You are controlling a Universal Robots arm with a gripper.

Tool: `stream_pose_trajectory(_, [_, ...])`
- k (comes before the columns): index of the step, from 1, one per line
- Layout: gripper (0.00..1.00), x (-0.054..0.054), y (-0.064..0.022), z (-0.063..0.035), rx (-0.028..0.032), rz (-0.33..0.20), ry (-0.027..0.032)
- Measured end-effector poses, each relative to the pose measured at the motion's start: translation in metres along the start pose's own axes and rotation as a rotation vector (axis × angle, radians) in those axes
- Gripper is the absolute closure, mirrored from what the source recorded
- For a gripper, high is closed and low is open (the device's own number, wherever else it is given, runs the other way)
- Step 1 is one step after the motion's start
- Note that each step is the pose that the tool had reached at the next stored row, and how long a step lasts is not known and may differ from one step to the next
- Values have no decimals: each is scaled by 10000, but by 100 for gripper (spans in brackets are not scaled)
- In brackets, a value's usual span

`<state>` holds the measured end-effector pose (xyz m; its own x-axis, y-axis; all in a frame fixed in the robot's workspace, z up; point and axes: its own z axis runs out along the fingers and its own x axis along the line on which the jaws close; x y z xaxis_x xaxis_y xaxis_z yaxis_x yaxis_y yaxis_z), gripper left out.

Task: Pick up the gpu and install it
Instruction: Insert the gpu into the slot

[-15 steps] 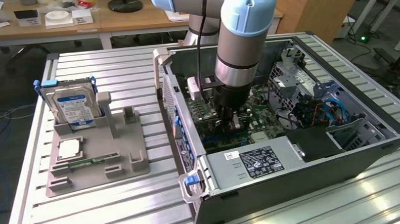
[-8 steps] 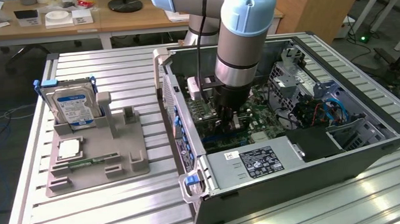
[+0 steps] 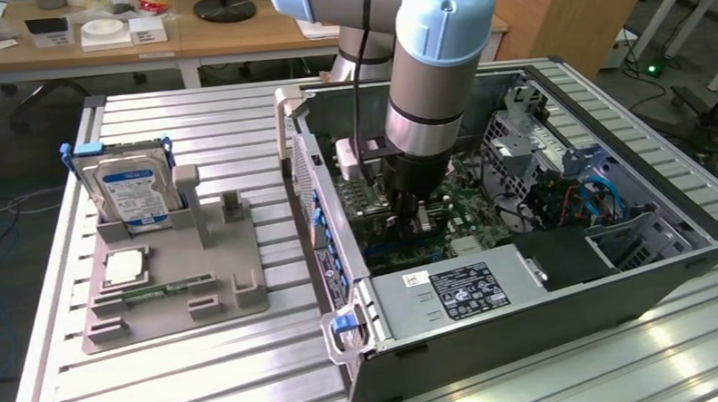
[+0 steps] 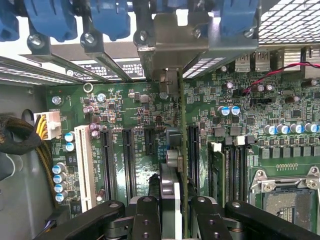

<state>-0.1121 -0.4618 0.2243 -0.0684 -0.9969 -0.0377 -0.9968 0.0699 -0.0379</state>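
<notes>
The gpu (image 4: 183, 150) stands on edge over the green motherboard (image 4: 130, 115), its silvery end bracket (image 4: 172, 40) against the case's rear slot openings. My gripper (image 4: 172, 202) is shut on the card's upper edge, one black finger (image 4: 146, 217) on each side. The card's lower edge runs along a black expansion slot (image 4: 193, 155); I cannot tell whether it is seated. In the exterior view my gripper (image 3: 406, 206) reaches down inside the open computer case (image 3: 652, 261), and the arm hides most of the card.
A power supply (image 3: 460, 292) fills the case's near end, and drive cages with blue cables (image 3: 590, 195) stand at the exterior view's right. Outside the case, a grey fixture (image 3: 175, 300) holds a hard drive (image 3: 134, 193), a memory stick (image 3: 157, 289) and a processor (image 3: 126, 266).
</notes>
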Motion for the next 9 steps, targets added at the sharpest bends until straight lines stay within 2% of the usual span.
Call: stream_pose_trajectory(9, [71,1,1,22,-5,1,2])
